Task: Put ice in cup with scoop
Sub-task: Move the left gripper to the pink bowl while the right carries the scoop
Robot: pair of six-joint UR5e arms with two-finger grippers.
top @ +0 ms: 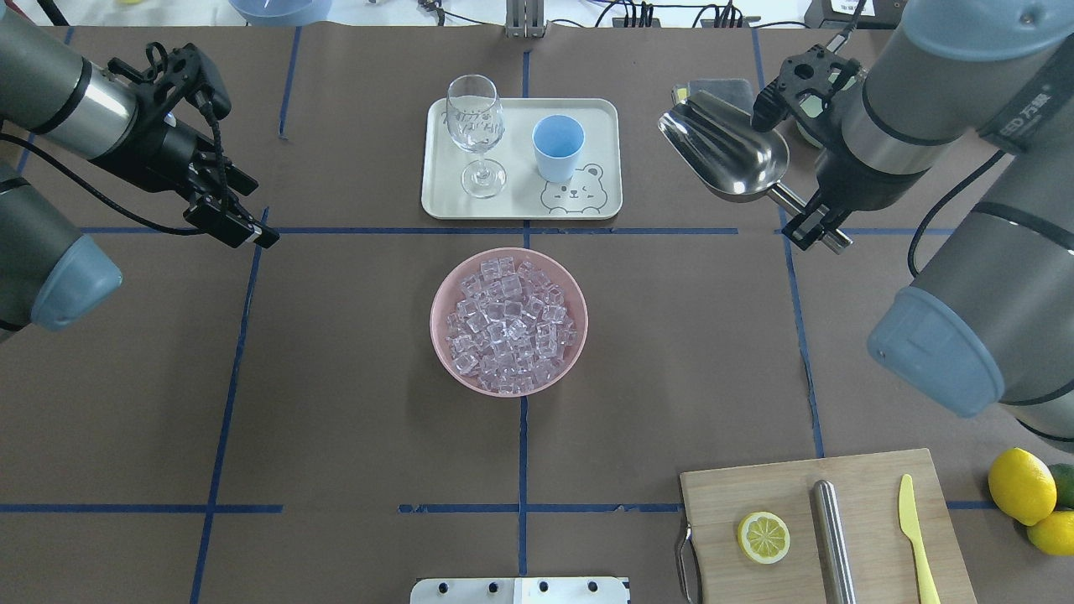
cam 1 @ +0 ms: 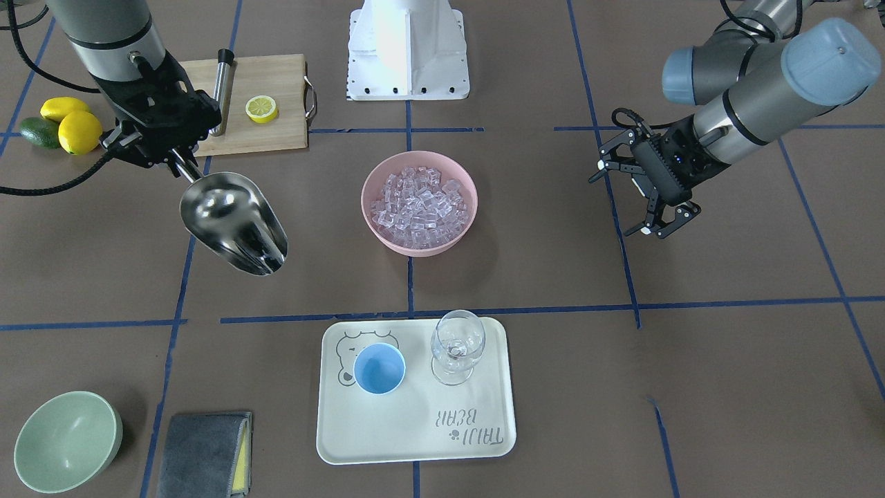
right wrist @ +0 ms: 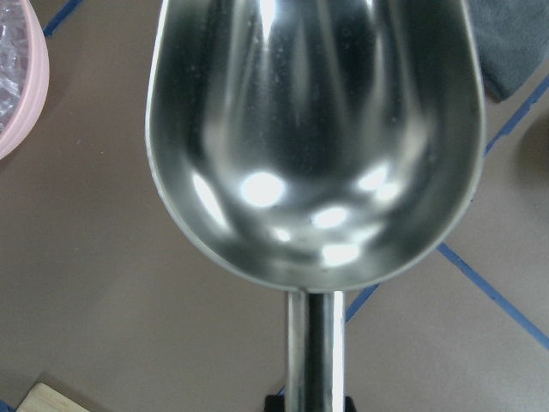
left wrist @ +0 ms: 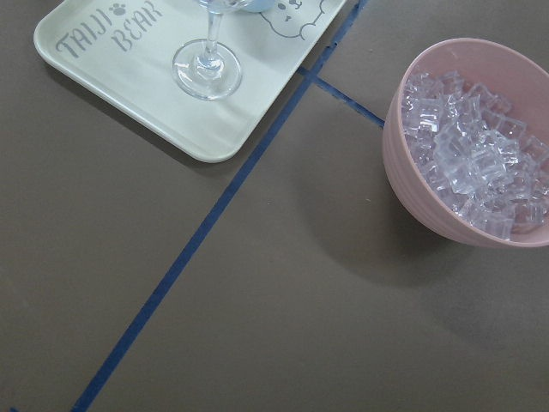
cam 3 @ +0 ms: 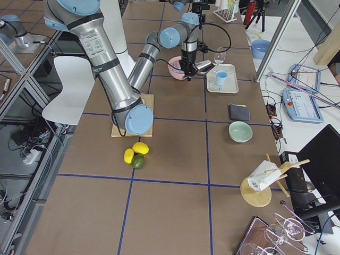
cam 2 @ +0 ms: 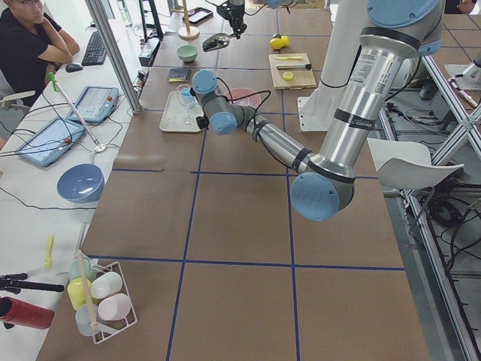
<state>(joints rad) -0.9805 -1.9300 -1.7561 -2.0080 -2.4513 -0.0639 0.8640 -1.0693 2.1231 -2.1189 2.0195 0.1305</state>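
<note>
The shiny steel scoop (cam 1: 234,223) is empty, and my right gripper (cam 1: 174,160) is shut on its rod handle; it hangs above the table beside the pink bowl (cam 1: 387,243). The right wrist view shows its bare trough (right wrist: 313,129). The ice (top: 508,323) fills the pink bowl (top: 443,352) at the table's middle. The light-blue cup (top: 558,147) stands upright and empty on the cream tray (top: 520,208), next to a clear wine glass (top: 476,126). My left gripper (top: 262,214) is open and empty, hovering far to the other side of the bowl.
A wooden cutting board (top: 864,495) holds a lemon half (top: 763,537), a steel cylinder (top: 832,537) and a yellow knife (top: 914,537). Whole lemons (top: 1021,486) lie beside it. A pale green bowl (cam 1: 66,443) and a grey cloth (cam 1: 204,453) sit near the tray.
</note>
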